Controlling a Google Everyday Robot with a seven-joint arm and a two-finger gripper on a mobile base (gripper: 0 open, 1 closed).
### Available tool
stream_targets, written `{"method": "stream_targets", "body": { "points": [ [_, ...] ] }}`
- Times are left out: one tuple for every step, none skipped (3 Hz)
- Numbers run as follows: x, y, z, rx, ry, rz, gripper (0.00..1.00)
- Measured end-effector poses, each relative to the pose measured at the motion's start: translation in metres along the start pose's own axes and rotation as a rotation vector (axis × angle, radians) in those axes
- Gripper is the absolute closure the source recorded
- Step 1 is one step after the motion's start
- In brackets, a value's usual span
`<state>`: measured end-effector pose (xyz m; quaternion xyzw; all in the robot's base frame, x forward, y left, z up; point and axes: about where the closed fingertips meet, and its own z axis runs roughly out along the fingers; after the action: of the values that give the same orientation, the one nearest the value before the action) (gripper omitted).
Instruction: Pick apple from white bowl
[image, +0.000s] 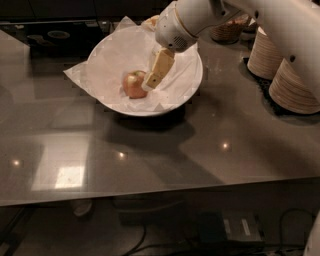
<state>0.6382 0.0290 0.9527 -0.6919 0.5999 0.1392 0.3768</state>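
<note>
Camera view: claw (149, 83) touches apple (133, 85) inside white bowl (198, 81); grip state unclear.

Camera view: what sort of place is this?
Likely a kitchenette snack counter: stacked beige paper bowls, a glossy grey countertop, a paper-lined white bowl holding a reddish apple. The gripper is in that bowl beside it.

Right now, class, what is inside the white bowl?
Crinkled white paper lines the white bowl; the apple sits on it, with the gripper inside too, beside it. The paper hides the bowl's inner surface and whatever lies beneath.
</note>
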Motion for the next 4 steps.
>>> {"method": "stream_targets", "body": {
  "points": [
    [0.006, 0.000, 0.004, -0.005, -0.016, 0.024, 0.00],
    [0.010, -0.001, 0.006, -0.005, -0.023, 0.034, 0.13],
    [0.014, -0.002, 0.008, -0.004, -0.026, 0.044, 0.30],
    [0.023, -0.002, 0.011, -0.003, -0.031, 0.065, 0.37]
  ]
}}
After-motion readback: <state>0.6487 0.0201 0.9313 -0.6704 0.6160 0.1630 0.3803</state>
